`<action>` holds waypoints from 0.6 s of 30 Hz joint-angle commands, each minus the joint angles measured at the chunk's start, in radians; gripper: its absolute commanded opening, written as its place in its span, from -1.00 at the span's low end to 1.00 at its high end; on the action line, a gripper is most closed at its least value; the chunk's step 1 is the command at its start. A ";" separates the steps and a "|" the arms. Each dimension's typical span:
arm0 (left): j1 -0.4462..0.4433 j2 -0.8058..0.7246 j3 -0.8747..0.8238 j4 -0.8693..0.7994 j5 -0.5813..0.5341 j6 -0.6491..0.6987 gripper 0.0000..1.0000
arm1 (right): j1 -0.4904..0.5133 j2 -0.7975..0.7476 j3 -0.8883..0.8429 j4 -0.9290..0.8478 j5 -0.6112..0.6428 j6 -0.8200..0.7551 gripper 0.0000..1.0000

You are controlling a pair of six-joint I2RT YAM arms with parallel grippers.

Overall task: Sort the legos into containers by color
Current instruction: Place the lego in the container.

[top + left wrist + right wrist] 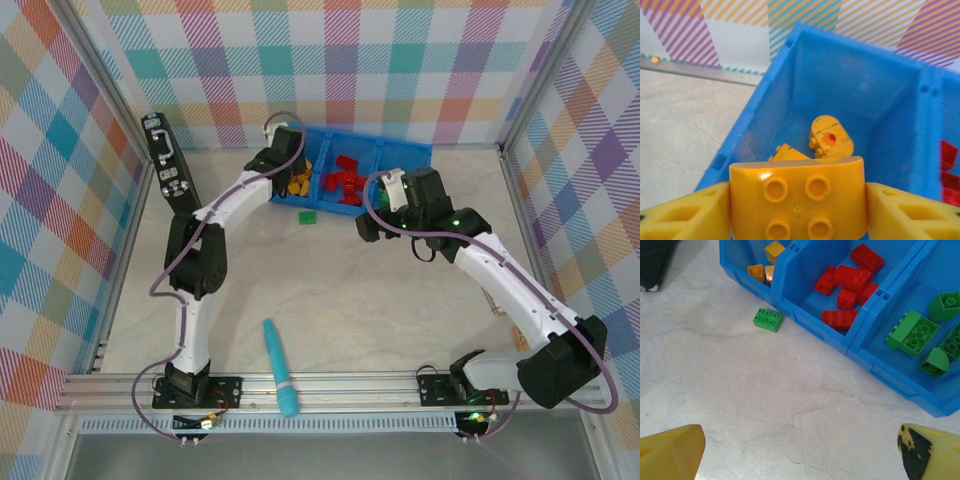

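Bin (405, 155) of blue plastic, with three compartments side by side, standing on a pale table (330, 290). The bin's left compartment holds yellow bricks (756, 272), its middle compartment red bricks (847, 277) and its right compartment green bricks (912, 329).

Left pincer (797, 215) hangs over the near end of the bin's left compartment. It is grasping a yellow brick (797, 192), which sits studs up between the two yellow fingers (685, 215) and touches both. Below this brick, on the floor of the same compartment, a rounded yellow piece (831, 136) rests against the edge of another yellow one.

Right pincer (800, 452) is released, its fingers (670, 450) spread wide apart with nothing between them. It hovers above bare table just in front of the bin, facing the middle and right compartments.

One green brick (767, 319) lies studs up on the table outside the bin, just beside the front wall at the divide between the left and middle compartments. A teal cylinder (280, 368) lies on the table well apart from the bin, toward the arm bases.
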 commanded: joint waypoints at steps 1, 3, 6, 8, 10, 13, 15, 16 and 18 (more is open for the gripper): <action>0.004 0.074 0.064 0.012 0.023 0.001 0.43 | -0.004 -0.032 -0.005 -0.022 0.000 -0.005 0.98; 0.006 0.074 0.069 0.015 0.034 0.001 0.54 | -0.003 -0.035 -0.008 -0.026 0.001 -0.006 0.98; 0.007 0.029 0.029 0.026 0.036 0.010 0.58 | -0.004 -0.038 -0.017 -0.024 -0.002 -0.002 0.98; 0.006 -0.035 -0.028 0.048 0.040 0.021 0.63 | -0.003 -0.037 -0.028 -0.018 -0.009 0.001 0.98; 0.006 -0.103 -0.079 0.043 0.053 0.031 0.61 | -0.003 -0.032 -0.032 -0.014 -0.017 0.005 0.98; 0.003 -0.225 -0.202 0.053 0.094 0.021 0.56 | -0.003 -0.025 -0.036 -0.003 -0.027 0.007 0.98; -0.005 -0.296 -0.284 0.054 0.115 0.022 0.56 | -0.003 -0.018 -0.037 0.005 -0.030 0.007 0.97; -0.010 -0.330 -0.330 0.054 0.137 0.025 0.55 | -0.003 -0.013 -0.036 0.007 -0.033 0.005 0.98; -0.019 -0.374 -0.393 0.026 0.203 0.030 0.54 | -0.003 -0.006 -0.034 0.011 -0.032 0.001 0.97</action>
